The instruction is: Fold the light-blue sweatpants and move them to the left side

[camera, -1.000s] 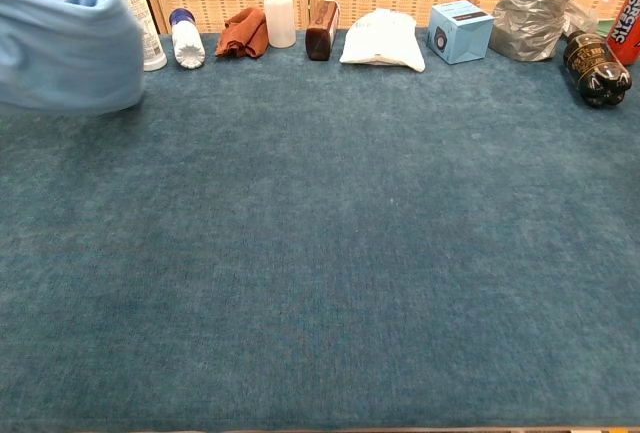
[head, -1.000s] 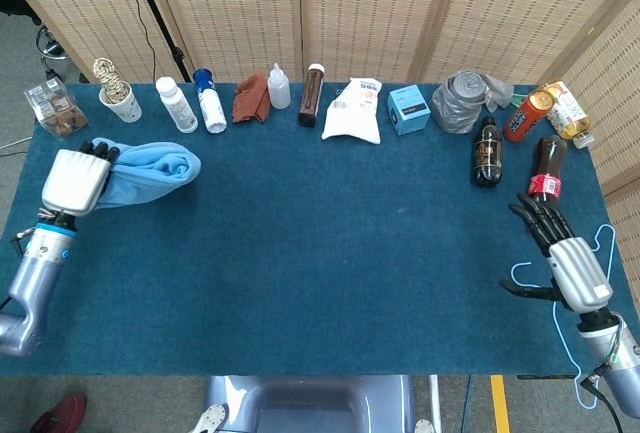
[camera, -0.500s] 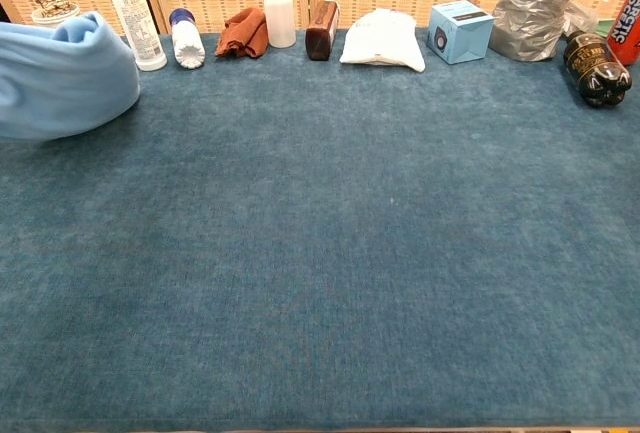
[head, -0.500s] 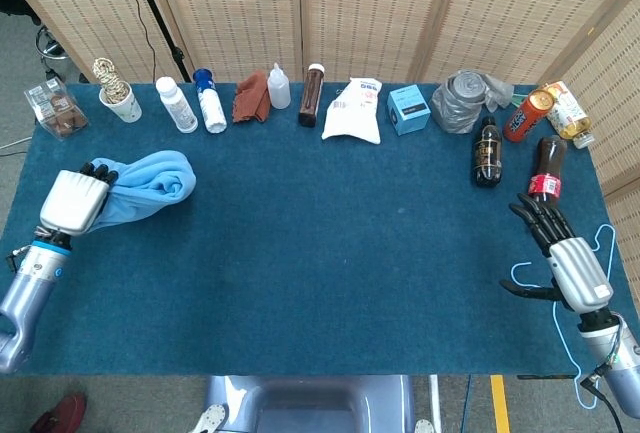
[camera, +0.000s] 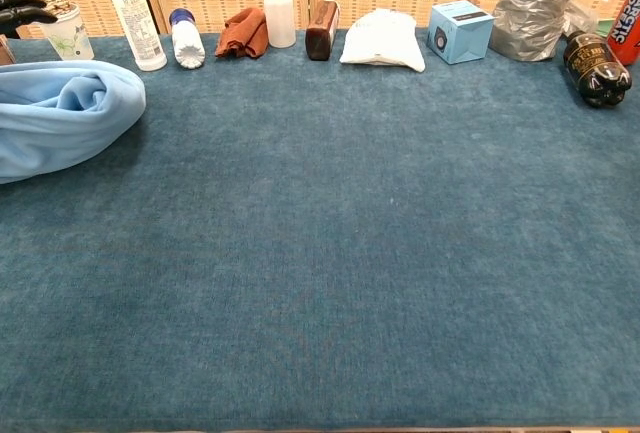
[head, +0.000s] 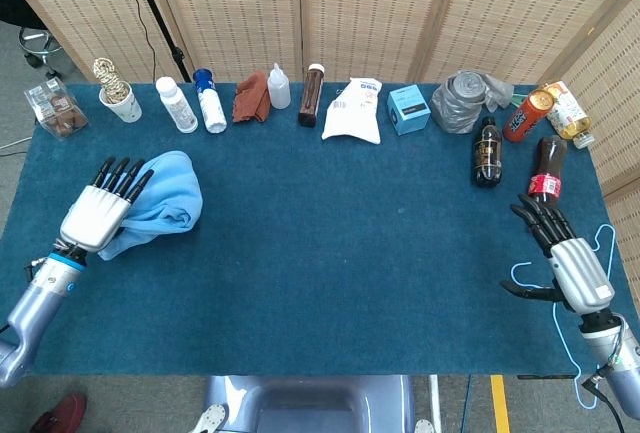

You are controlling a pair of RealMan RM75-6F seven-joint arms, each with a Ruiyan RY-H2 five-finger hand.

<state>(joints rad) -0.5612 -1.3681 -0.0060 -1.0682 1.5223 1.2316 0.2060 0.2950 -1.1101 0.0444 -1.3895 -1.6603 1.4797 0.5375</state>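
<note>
The light-blue sweatpants [head: 160,203] lie bundled in a folded heap on the left side of the blue table; the chest view shows the sweatpants [camera: 60,113] at its left edge. My left hand [head: 100,208] hovers over their left part with its fingers spread and straight, holding nothing. Only its dark fingertips [camera: 20,8] show in the chest view. My right hand [head: 565,253] hovers open at the table's right edge, far from the sweatpants.
A row of items lines the far edge: a cup [head: 122,103], white bottles [head: 177,105], a brown cloth [head: 250,98], a white pouch [head: 353,110], a blue box [head: 408,109], a grey bag [head: 462,101] and drink bottles [head: 487,153]. A light-blue hanger [head: 585,293] lies by my right hand.
My left hand lowered the sweatpants onto the table, let go and opened its fingers. The bundle now lies flatter and slightly nearer. The right hand has stayed still.
</note>
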